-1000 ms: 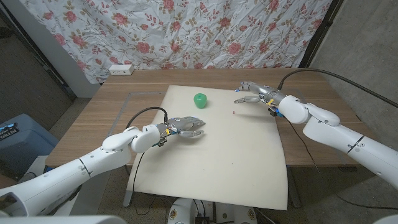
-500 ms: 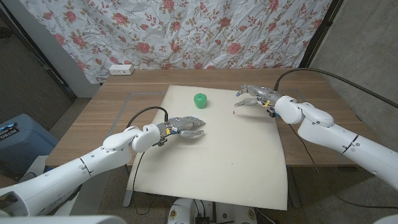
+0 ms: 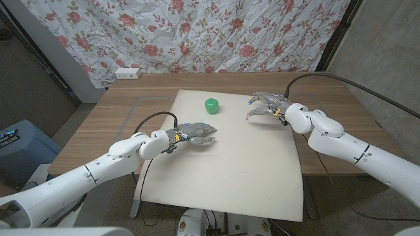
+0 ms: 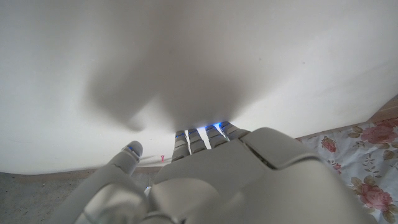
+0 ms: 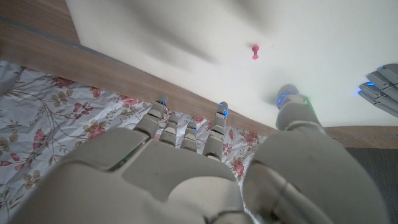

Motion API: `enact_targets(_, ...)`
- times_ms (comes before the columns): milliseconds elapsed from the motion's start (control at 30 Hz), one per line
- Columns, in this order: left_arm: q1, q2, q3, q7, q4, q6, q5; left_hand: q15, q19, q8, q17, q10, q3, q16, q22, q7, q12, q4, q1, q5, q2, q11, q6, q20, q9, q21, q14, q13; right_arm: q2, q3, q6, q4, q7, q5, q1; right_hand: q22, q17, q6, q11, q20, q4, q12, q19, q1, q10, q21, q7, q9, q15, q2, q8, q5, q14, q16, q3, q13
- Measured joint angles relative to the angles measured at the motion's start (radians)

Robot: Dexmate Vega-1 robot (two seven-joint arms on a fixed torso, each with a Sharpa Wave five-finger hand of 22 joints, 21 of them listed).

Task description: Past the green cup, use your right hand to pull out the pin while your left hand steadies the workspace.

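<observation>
Now the right hand (image 3: 266, 105), fingers spread and empty, has shifted closer to the pin (image 3: 246, 118).

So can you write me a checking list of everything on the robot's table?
Surface: wooden table with a white board on it.
Job's things: green cup upright on the board; small pink pin stuck in the board.
Clutter: nothing seen.
Hands: left hand on the board, holding nothing; right hand above the pin, fingers spread.
Cables: black cable on the left arm, another on the right.
Surroundings: floral curtain, white power strip.
</observation>
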Motion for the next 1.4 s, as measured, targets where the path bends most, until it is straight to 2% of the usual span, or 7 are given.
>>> enact_targets(233,-0.001,0.0,0.0,-0.003,0.0,0.001,-0.001,0.0,0.004,0.0,0.0,0.0,0.003,0.0,0.0,0.006,0.0,-0.003,0.0,0.0,0.0,0.0,0.006,0.004,0.0,0.0,0.0,0.0,0.011,-0.016,-0.001,0.015,-0.002,-0.037,0.002,-0.002,0.0,0.011,-0.002,-0.016,0.0,0.0,0.016,0.03,0.013,0.0,0.0,0.0,-0.018,-0.014,0.01,-0.012,0.017,0.007,0.0,0.0)
enact_targets(467,-0.003,0.0,0.001,-0.009,0.0,0.001,-0.003,0.0,0.011,0.0,0.0,0.0,0.007,0.0,-0.001,0.002,0.0,-0.007,0.0,0.0,0.0,0.0,0.009,0.0,-0.001,-0.001,0.0,0.0,0.022,-0.028,0.012,0.036,-0.018,-0.062,0.003,-0.002,0.0,0.032,-0.005,-0.027,0.0,0.004,0.034,0.049,0.03,0.0,-0.011,0.005,-0.028,-0.014,0.019,-0.015,0.029,0.007,0.0,0.0)
enact_targets(600,-0.006,0.001,0.002,-0.014,0.0,0.0,-0.004,0.0,0.011,0.0,0.0,0.0,0.007,0.0,-0.001,0.002,0.0,-0.007,0.0,0.0,0.0,0.0,0.009,0.0,-0.001,-0.001,0.0,-0.001,0.031,-0.032,0.024,0.051,-0.038,-0.076,-0.002,-0.002,0.0,0.052,-0.016,-0.038,0.0,0.004,0.045,0.063,0.041,0.0,-0.016,0.009,-0.033,-0.001,0.031,-0.021,0.044,0.013,0.0,0.0)
enact_targets(667,-0.007,0.001,0.002,-0.016,0.001,-0.001,-0.004,0.0,0.011,0.0,0.0,0.0,0.007,0.0,-0.001,0.002,0.0,-0.007,0.0,0.0,0.0,0.0,0.009,0.0,-0.001,-0.001,0.0,-0.001,0.035,-0.033,0.029,0.058,-0.047,-0.083,-0.004,-0.002,0.0,0.054,-0.011,-0.037,0.0,0.004,0.045,0.076,0.046,0.0,-0.019,0.009,-0.037,-0.015,0.037,-0.025,0.048,0.013,0.0,0.0)
enact_targets(1033,-0.01,0.002,0.004,-0.022,0.003,-0.003,-0.004,0.0,0.011,0.0,0.0,0.0,0.011,0.0,-0.001,-0.002,0.0,-0.011,0.0,0.0,0.0,0.0,0.013,0.0,0.0,-0.001,0.0,0.0,0.052,-0.042,0.044,0.09,-0.074,-0.107,-0.01,-0.002,0.0,0.075,-0.016,-0.047,0.0,0.004,0.068,0.091,0.063,0.0,-0.029,0.014,-0.046,-0.001,0.052,-0.025,0.057,0.019,0.0,0.0)
enact_targets(1300,-0.007,0.004,0.004,-0.025,0.0,-0.002,-0.004,0.0,0.011,0.0,-0.001,0.0,0.015,0.0,-0.001,-0.002,-0.003,-0.007,0.0,0.0,0.0,0.0,0.012,0.0,0.0,-0.001,0.0,0.0,0.065,-0.05,0.051,0.111,-0.087,-0.123,-0.01,-0.002,0.0,0.091,-0.023,-0.05,-0.004,0.004,0.079,0.121,0.07,0.0,-0.034,0.019,-0.056,-0.015,0.064,-0.025,0.071,0.019,0.004,0.0)
enact_targets(1400,-0.005,0.004,0.004,-0.025,-0.002,0.001,-0.004,0.0,0.011,0.0,-0.001,0.0,0.015,0.0,-0.002,-0.002,-0.004,-0.007,0.0,0.0,0.0,0.0,0.012,0.0,0.0,-0.001,0.0,-0.001,0.07,-0.053,0.053,0.118,-0.091,-0.128,-0.01,-0.002,0.0,0.099,-0.025,-0.052,-0.004,0.004,0.088,0.126,0.079,0.0,-0.034,0.019,-0.052,-0.01,0.07,-0.025,0.075,0.019,0.004,0.0)
